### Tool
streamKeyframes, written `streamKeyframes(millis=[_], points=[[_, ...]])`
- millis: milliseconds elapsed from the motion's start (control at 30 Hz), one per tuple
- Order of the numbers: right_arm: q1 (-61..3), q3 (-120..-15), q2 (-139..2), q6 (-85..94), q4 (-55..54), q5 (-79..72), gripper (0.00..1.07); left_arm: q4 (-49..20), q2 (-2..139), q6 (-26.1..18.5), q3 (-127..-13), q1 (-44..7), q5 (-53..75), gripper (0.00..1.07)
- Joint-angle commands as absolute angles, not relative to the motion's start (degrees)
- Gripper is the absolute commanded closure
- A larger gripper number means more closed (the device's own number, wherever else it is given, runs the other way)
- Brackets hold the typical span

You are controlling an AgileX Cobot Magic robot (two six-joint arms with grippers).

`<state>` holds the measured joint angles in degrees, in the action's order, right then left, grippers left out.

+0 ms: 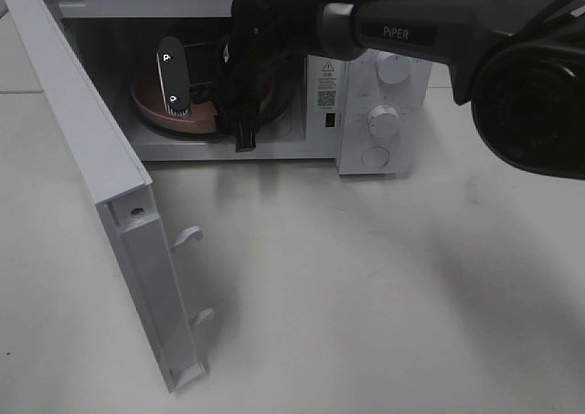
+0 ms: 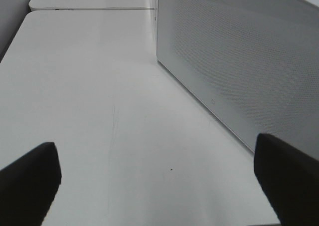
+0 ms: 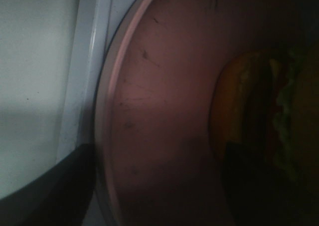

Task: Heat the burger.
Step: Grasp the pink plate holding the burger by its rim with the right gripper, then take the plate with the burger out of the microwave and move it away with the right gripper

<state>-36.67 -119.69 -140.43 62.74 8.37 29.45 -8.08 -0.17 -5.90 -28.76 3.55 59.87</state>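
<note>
The burger (image 3: 259, 111) shows only in the right wrist view, lying on the round pink plate (image 3: 164, 116), with its bun, green lettuce and dark patty in shadow. In the high view the plate (image 1: 155, 103) sits inside the open microwave (image 1: 356, 30), and my right arm hides the burger. My right gripper (image 1: 208, 108) is inside the oven with its jaws wide apart over the plate, one finger (image 1: 174, 76) above the plate beside the burger and the other at its front rim. My left gripper (image 2: 159, 181) is open and empty over the bare table.
The microwave door (image 1: 101, 185) swings out to the left, its latch hooks pointing right. The control knobs (image 1: 384, 120) are on the oven's right side. The left wrist view shows the oven's perforated door from outside and the white table (image 2: 99, 111).
</note>
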Motion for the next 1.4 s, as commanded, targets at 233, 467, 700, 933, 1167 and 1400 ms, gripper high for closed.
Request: streamKeyframes(millis=[233,467,700,933,1167,1400], points=[[-36.7,-120.1,-141.1,62.2,7.3,29.8,0.89,-8.6,-1.4,-5.4,-28.4,3.6,59.4,0.09],[-36.8,-120.1,-140.9,62.1,6.9,30.9,1.07,-8.6,-1.4,-5.4,-28.4,3.6,59.4,0.09],[-36.8,-120.1,-140.8,62.2,6.8,31.8,1.07,-8.6,-1.4,-5.4,-28.4,3.6,59.4,0.09],[-36.9,-120.0,-139.6,65.1,6.8,34.1,1.07,-8.6,-1.4,-5.4,-28.4,3.6,59.4,0.09],[-36.9,-116.7,-135.8,69.6,5.9,33.8,1.07,-8.5,-1.4,-5.4,-28.4,3.6,59.4,0.09],[-36.9,-109.3,-131.4,73.9,5.3,29.3,1.07,-8.5,-1.4,-5.4,-28.4,3.6,59.4,0.09]])
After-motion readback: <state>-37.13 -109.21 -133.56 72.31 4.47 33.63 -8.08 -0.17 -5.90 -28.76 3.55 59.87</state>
